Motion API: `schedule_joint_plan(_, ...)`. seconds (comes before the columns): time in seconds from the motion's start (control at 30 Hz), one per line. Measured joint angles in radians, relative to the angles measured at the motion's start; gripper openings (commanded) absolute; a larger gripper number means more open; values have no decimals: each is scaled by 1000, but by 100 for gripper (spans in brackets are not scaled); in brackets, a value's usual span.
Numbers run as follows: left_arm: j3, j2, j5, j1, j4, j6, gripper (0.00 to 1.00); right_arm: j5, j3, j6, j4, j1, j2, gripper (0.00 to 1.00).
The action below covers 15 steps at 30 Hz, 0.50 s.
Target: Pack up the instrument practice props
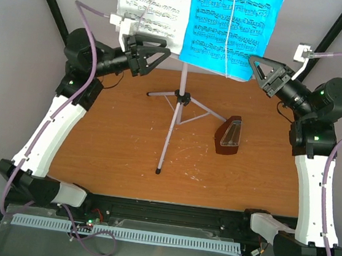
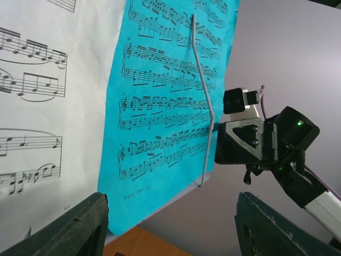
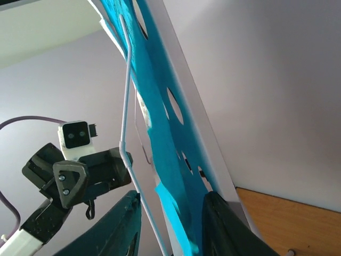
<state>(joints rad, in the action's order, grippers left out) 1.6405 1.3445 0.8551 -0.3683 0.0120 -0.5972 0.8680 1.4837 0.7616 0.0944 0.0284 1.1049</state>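
Observation:
The silver-white tripod music stand [image 1: 177, 104] stands mid-table. Its desk at the top holds white sheet music [image 1: 150, 8] on the left and a teal booklet [image 1: 232, 27] on the right, under a wire page holder [image 2: 205, 90]. The brown pyramid metronome [image 1: 227, 136] stands on the table right of the stand. My left gripper [image 1: 148, 54] is open and empty below the white sheet's lower edge [image 2: 173, 229]. My right gripper [image 1: 263, 74] is open, its jaws astride the booklet's lower right corner [image 3: 170, 234] and the desk edge [image 3: 200, 125].
The stand's tripod legs [image 1: 157, 169] spread across the brown table [image 1: 113, 146]. Grey walls close in at the back and both sides. A black rail [image 1: 167, 211] runs along the near edge between the arm bases.

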Motion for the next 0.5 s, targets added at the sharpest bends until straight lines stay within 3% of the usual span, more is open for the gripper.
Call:
schedule_joint_plan(0.2,125,117,-37,-91,1,5,66,-22,101,-29,0,28,64,32)
schedule_joint_plan(0.5,434,338,-89,-253,11,10,67,-56,281,-93,19,67,174,29)
